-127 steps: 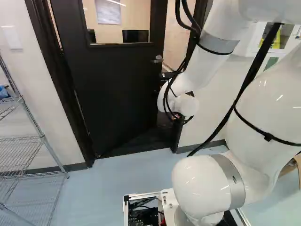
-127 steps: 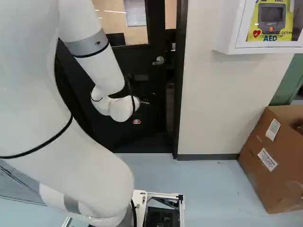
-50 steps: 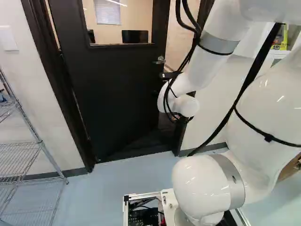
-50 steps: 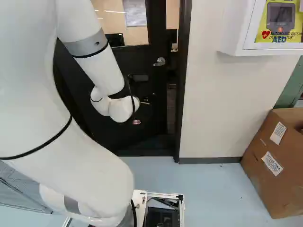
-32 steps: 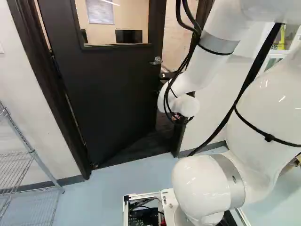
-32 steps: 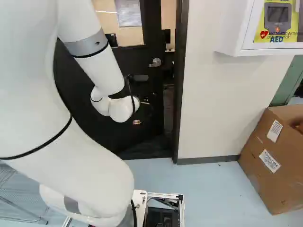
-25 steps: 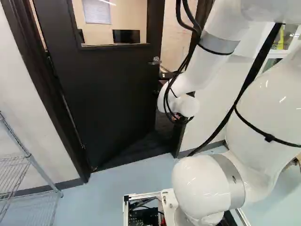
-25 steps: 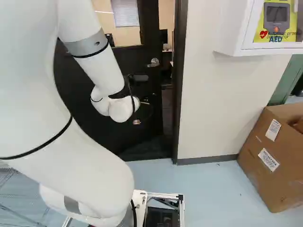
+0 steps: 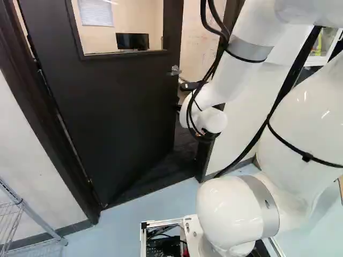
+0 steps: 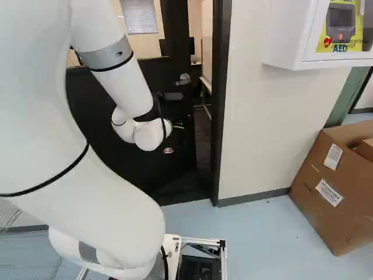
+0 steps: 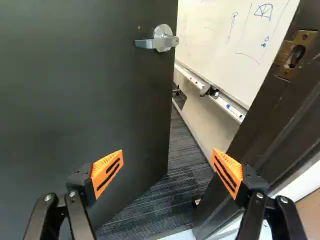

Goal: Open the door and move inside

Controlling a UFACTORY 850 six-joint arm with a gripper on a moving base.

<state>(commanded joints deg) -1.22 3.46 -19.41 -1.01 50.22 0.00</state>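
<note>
Hand spread — door ajar ahead, beyond one finger.

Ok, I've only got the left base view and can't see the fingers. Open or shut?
Observer: Open. In the wrist view the fingers stand wide apart, nothing gripped.

Operator: And the latch side of the door frame?

Observer: The wrist view shows a brass-coloured plate set in it, with a dark hole, across the gap from the edge of the door.

Operator: What's on the floor beyond the frame, past the arm?

Observer: In the right base view, a cardboard box with its top open, right of the frame.
</note>
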